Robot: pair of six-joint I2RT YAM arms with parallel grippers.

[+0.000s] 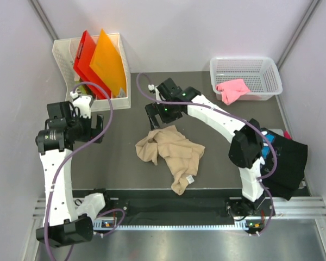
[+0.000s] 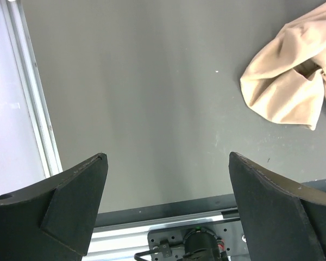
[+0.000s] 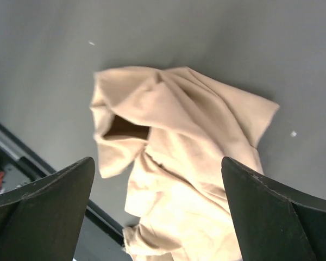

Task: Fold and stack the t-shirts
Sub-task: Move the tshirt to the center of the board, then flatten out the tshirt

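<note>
A crumpled tan t-shirt (image 1: pixel 171 155) lies in the middle of the table, its white neck label (image 1: pixel 189 178) near the front. It also shows in the right wrist view (image 3: pixel 190 141) and at the upper right of the left wrist view (image 2: pixel 288 81). My right gripper (image 1: pixel 156 117) hovers open over the shirt's far edge, with cloth under the gap between its fingers (image 3: pixel 157 160). My left gripper (image 1: pixel 91 130) is open and empty over bare table (image 2: pixel 167 156), left of the shirt. A black t-shirt (image 1: pixel 287 157) lies at the right edge. A pink t-shirt (image 1: pixel 232 89) hangs over the basket's rim.
A white bin (image 1: pixel 117 100) at the back left holds stiff red (image 1: pixel 82 57) and orange (image 1: pixel 107 62) plastic sheets. A white mesh basket (image 1: pixel 250 68) stands at the back right. A metal rail (image 1: pixel 179 204) runs along the near edge. Walls close in on the left and right.
</note>
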